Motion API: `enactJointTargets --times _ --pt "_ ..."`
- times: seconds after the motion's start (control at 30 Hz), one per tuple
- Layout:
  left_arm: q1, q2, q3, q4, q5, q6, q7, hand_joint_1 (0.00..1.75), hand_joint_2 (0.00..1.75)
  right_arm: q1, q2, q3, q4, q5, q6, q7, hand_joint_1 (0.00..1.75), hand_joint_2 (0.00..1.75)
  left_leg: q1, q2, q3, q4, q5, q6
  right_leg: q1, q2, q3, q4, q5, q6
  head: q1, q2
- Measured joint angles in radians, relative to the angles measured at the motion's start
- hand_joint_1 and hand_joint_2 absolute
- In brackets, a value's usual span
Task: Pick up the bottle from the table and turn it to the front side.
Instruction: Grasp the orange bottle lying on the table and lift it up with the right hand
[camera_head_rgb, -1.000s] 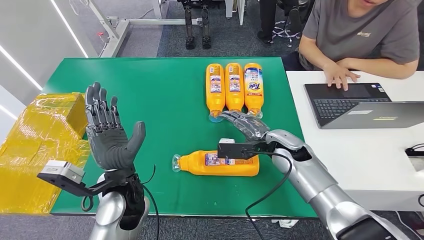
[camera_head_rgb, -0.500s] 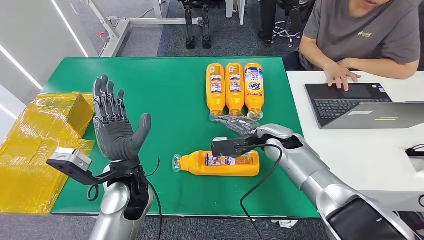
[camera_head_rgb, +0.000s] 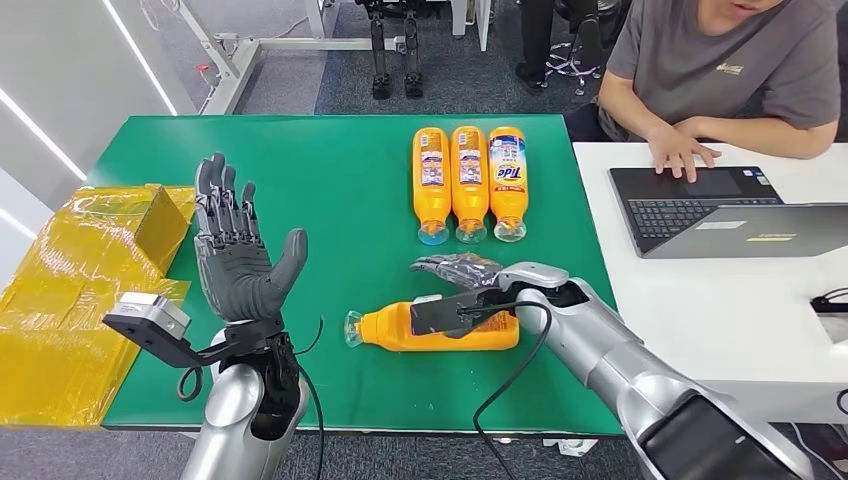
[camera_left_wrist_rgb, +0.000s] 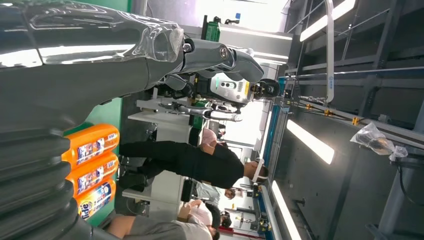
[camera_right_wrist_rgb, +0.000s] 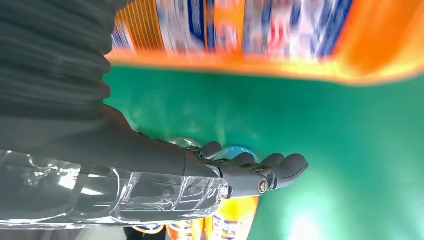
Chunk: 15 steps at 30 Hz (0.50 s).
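Head view, right hand: the right hand (camera_head_rgb: 455, 269) has swung in from beside the row of three bottles (camera_head_rgb: 468, 180) and now hangs just over the far side of the lying bottle (camera_head_rgb: 435, 328), fingers spread and empty, not yet touching that I can make out.
Head view, bottle: it lies on its side on the green desk (camera_head_rgb: 330, 190), cap toward the left hand, partly hidden under the right wrist camera; same spot as a second ago.
Head view, left hand: the left hand (camera_head_rgb: 235, 258) is raised palm-open, fingers apart, well clear of the bottle; it has drifted a little toward it since the earlier frame.
Head view, bystander: a person (camera_head_rgb: 720, 70) sits at the white desk beyond the right arm, one hand on a laptop (camera_head_rgb: 700, 205).
Left wrist view: the three orange bottles (camera_left_wrist_rgb: 92, 170) show past the hand's cover; people stand in the room behind.
Right wrist view: the lying bottle's label (camera_right_wrist_rgb: 260, 30) is close and blurred beside the palm; the fingers (camera_right_wrist_rgb: 260, 172) stretch out over green desk, gripping nothing.
What it means: my read is the reach is nearly done and the grasp comes next; no turning has begun.
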Motion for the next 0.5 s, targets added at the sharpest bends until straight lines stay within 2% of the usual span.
enactJointTargets --times 0.5 --pt "0.0 -0.008 0.0 0.003 -0.007 -0.001 0.0 0.0 1.75 0.012 0.022 0.07 0.077 -0.018 0.02 -0.002 0.0 1.75 0.0 0.0 0.0 0.0 0.0 0.001 0.0 0.0 0.0 0.0 0.0 0.0 0.0 0.0"
